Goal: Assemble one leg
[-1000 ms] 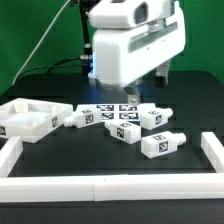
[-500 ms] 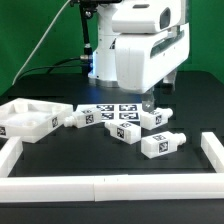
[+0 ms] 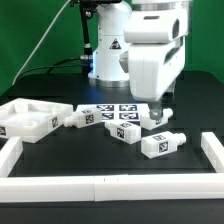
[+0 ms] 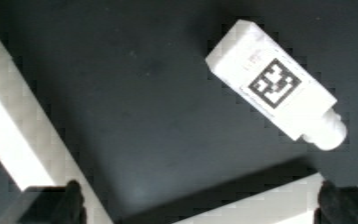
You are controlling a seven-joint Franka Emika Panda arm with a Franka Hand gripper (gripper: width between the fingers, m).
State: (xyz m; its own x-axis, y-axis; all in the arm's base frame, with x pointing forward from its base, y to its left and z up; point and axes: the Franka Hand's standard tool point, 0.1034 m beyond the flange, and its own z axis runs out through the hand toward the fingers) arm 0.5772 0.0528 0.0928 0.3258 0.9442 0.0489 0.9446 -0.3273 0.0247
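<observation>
White robot arm (image 3: pixel 150 50) bent down; black two-finger gripper (image 3: pixel 160 104) held low just beside marker board (image 3: pixel 108 110). Jaws spread, nothing pinched. Underneath, white tagged leg block (image 4: pixel 274 80) seen.

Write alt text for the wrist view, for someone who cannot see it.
A white blocky furniture leg bearing a black-and-white square marker tag lies diagonally on the black table, untouched. The open jaws hang apart, holding nothing, and a white border rail lies apart from it.
</observation>
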